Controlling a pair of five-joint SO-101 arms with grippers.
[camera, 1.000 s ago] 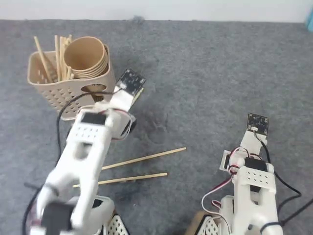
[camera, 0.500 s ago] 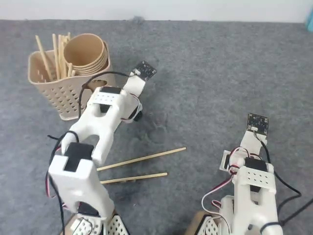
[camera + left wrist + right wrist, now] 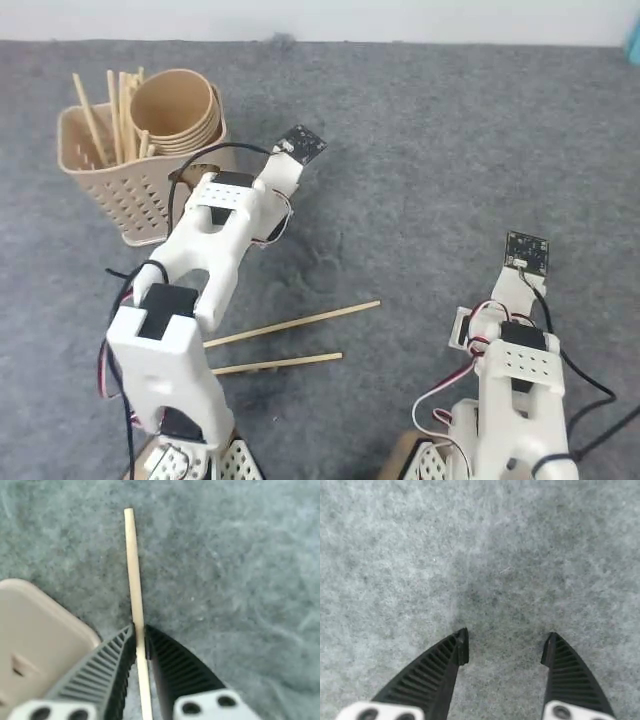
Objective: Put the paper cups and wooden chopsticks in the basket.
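1. The grey felt table carries everything.
2. The left arm stretches from the near edge toward the far-left corner, with its wrist just beside the basket. The right arm sits folded at the near edge, toward the right corner.
3. The basket is beige and perforated and stands upright in the far-left corner. One of its corners shows just beside the fingers in the left wrist view.
4. A stack of paper cups is nested in the basket's right part, mouths up.
5. The left gripper is clamped on a held chopstick, which runs out past the fingertips over the felt.
6. The right gripper has its jaws spread apart with nothing between them, above bare felt.
7. Several basket chopsticks lean in the basket's left part, beside the cups.
8. Two loose chopsticks lie roughly parallel and apart on the table, between the arms and nearer the left one.
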